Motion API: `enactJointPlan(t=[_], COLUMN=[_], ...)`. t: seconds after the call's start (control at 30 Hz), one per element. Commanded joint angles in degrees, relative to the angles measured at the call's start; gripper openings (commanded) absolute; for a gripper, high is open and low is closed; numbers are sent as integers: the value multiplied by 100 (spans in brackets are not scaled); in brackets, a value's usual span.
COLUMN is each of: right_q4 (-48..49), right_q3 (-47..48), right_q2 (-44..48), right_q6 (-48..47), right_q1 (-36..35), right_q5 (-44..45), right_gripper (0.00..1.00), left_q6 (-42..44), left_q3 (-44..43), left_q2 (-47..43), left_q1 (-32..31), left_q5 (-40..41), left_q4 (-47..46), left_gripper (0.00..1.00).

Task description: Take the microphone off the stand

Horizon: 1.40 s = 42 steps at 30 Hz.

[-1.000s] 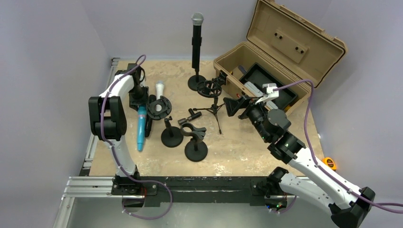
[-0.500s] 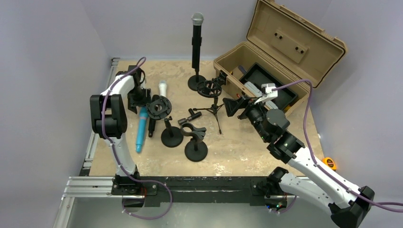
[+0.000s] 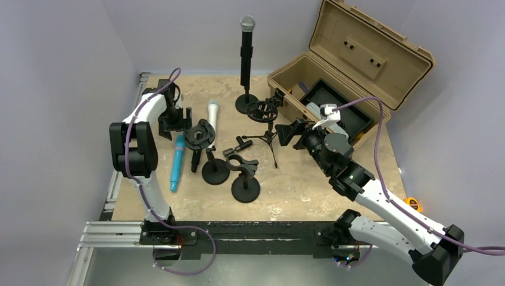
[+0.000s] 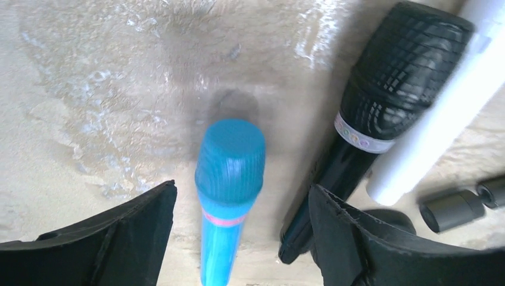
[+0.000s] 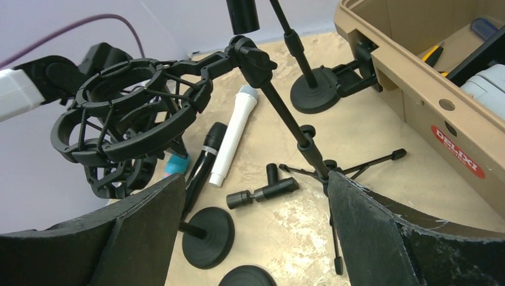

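Bench (image 3: 298,190) filled the middle of the top view, with an open tan case (image 3: 351,65) at upper right. Stand (image 3: 246,102) sat at top centre on a round base. The mic (image 3: 246,50) stood upright in it, grey grille on top, well apart from both claws.

Left claw (image 4: 241,187), left of frame, was spread wide and held nothing. It pointed down over a blue mic (image 4: 229,161) lying flat on the bench. Right claw (image 5: 256,179), right of centre, also gaped wide and empty, facing a shock mount (image 5: 128,116) on a tripod.

Judgement: the mic looked rigid, fairly heavy, with a smooth and probably slippery barrel. The grille would likely dent, so avoid it. Best hold is mid-barrel above the clip, pulling straight up. The base might lift or tip unless the other claw pins it.
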State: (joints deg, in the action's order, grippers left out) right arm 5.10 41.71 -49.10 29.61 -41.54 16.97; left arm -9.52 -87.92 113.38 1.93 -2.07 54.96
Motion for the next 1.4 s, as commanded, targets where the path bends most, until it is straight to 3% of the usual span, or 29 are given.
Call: enactJointPlan(t=[0.0,0.3,0.57,0.7,0.87,1.0,1.17,1.37], right_q4=[137,291,582,805,1172,1213,1411,1746], right_q3=[238,162,96,-54,-258,-327,-527,-695], right_q2=[51,-214,-277,-408,-655,-882,-963,-1405], right_q6=[129,238,202,323,238,212,276,249], right_q1=[23,26,28,24,25,23,23,23], right_q5=[58,190,182,207,58,-58,-263,-564], right_gripper=[88,87,84,82,75,73,70,61], left_q6=[-110,-348,-1084,-1562,-2087,-2008,-1792,-1755], left_q3=[123,542,1033,1125,1180,1197,1002,602], left_q2=[-927,-2189,-4229,-4925,-5141,-5066,-4750,-4228], left_q1=[44,36,-148,-889,-1992,-2776,-3339,-3678], left_q5=[-224,-841,-2295,-2738,-3005,-2610,-2130,-1872], left_q4=[-125,-225,-978,-1548,-2470,-2960,-3128,-3078], left_gripper=[80,83,82,82,83,87,88,81])
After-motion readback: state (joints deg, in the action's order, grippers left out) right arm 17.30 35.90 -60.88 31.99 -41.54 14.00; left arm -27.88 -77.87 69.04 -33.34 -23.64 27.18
